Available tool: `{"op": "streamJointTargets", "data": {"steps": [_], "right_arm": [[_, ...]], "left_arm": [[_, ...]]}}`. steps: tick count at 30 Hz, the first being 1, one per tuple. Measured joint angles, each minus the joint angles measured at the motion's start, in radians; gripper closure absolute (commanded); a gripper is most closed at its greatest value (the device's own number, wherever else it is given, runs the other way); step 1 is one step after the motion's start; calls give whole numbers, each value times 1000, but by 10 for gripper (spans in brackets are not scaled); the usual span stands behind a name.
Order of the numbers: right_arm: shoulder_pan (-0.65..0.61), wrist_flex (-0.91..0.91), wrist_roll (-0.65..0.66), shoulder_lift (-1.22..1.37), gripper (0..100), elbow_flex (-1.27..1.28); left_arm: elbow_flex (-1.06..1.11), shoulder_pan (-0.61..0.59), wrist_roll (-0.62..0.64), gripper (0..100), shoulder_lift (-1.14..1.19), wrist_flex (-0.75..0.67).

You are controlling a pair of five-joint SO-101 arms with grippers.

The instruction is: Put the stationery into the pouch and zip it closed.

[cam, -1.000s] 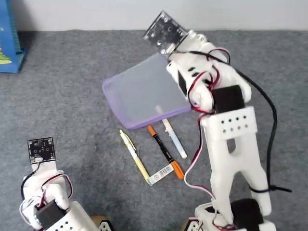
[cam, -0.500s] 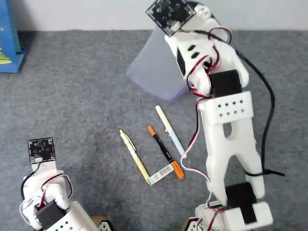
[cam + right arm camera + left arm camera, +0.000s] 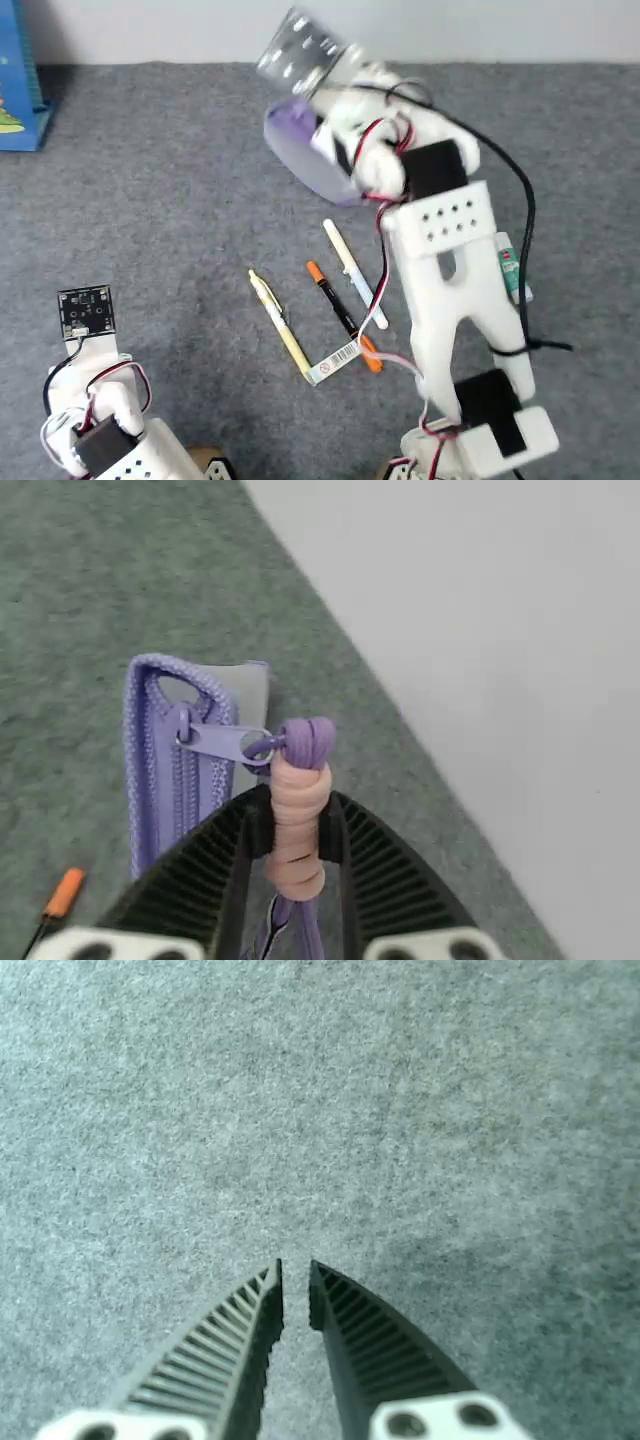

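Observation:
The purple pouch (image 3: 298, 158) hangs off the grey table at the back, edge-on, under the right arm's wrist. In the right wrist view my right gripper (image 3: 295, 805) is shut on the pink and purple cord tied to the zipper pull (image 3: 215, 742), and the pouch (image 3: 150, 770) dangles from it. Three pens lie side by side in the middle: a yellow pen (image 3: 280, 325), an orange and black pen (image 3: 338, 308) and a white pen (image 3: 352, 265). My left gripper (image 3: 294, 1278) is shut over bare carpet near the front left, holding nothing.
A small green and white item (image 3: 510, 266) lies on the table just right of the right arm. A blue box (image 3: 15, 90) stands at the far left edge. A pale wall closes the back. Open carpet lies between the left arm (image 3: 95, 425) and the pens.
The right arm raised the pouch off the table and swung it left. The pouch went from lying flat over the white pen's tip to hanging, and all three pens now lie uncovered.

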Motion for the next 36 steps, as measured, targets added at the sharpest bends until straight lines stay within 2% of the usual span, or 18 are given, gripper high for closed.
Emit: {"op": "streamJointTargets", "data": {"steps": [9, 15, 20, 27, 36], "right_arm": [[-95, 350, 8, -78, 988, 0], [-114, 486, -12, -83, 988, 0], [-114, 489, -25, -140, 988, 21], [-114, 482, -114, -270, 988, 184], [-114, 232, -256, -442, 988, 506]], "left_arm": [[-63, 3, 0, 948, 0, 28], [-180, 117, 0, 948, 0, 32], [-341, 206, 0, 888, 0, 66], [-457, 338, 109, 863, -2, 109], [-457, 551, 238, 858, -2, 109]]}}
